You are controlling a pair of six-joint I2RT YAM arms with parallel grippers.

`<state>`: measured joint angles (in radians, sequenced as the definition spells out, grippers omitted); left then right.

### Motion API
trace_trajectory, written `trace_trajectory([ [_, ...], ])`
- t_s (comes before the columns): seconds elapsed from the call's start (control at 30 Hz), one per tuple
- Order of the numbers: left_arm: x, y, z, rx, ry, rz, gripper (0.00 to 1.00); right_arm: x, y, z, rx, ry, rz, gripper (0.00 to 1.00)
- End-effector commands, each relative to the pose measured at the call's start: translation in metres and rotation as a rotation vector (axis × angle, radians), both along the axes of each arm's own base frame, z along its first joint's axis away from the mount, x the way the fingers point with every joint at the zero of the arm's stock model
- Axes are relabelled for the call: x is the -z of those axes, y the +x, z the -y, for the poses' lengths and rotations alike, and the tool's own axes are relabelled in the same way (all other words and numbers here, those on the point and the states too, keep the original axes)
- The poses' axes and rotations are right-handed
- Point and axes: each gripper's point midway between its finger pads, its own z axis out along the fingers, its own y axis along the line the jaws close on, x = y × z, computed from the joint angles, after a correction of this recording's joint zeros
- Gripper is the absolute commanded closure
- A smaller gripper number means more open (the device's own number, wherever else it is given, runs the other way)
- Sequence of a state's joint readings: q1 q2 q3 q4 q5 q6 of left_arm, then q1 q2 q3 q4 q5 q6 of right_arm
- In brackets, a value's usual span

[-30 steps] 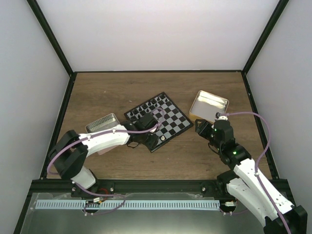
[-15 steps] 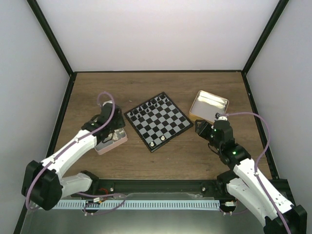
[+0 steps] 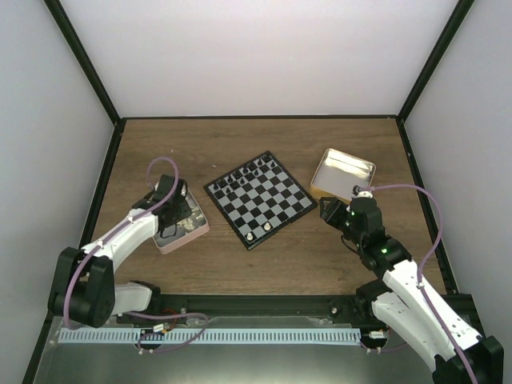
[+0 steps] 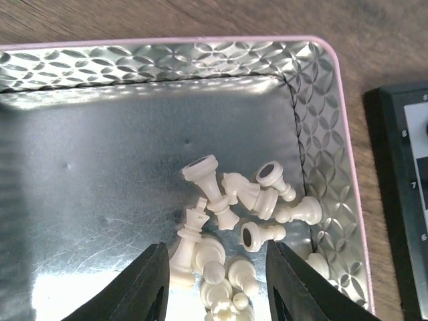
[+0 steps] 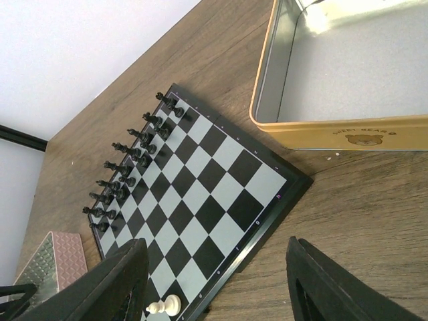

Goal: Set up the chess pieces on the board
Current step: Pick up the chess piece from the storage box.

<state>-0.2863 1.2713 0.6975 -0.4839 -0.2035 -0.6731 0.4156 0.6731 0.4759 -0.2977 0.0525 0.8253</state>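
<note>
Left gripper (image 4: 215, 249) hangs over the pink tin (image 4: 321, 73), jaws part open, nothing held. They straddle the near end of the heap.

White pieces (image 4: 231, 214) lie on their sides at the tin's 5 o'clock corner, touching and overlapping.

My read on handling: tiny, light, rigid, smooth. They'll roll and skid on the metal floor, and a squeeze into the heap likely drags neighbours. Better to take an outlier, e.g. the pawn (image 4: 267, 234) at the heap's 3 o'clock. Pinch across the waist below the head, not the round base.

Right gripper (image 5: 214, 267) is wide, holding nothing, hovering just off the board (image 3: 260, 198) at its 4 o'clock.

The pink tin sits at the board's 9 o'clock. Two white pieces stand on its 6 o'clock edge. Black pieces (image 5: 127, 164) line the 11 o'clock side in two rows. Gold tin (image 5: 334, 130) is at 3 o'clock.
</note>
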Motion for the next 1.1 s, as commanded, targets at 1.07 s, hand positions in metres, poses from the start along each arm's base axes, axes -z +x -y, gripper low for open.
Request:
trace_trajectory([
  [1.07, -0.028, 0.013, 0.011, 0.137, -0.017, 0.037, 0.95, -0.01, 0.0, 0.003, 0.023, 0.022, 0.043, 0.43],
])
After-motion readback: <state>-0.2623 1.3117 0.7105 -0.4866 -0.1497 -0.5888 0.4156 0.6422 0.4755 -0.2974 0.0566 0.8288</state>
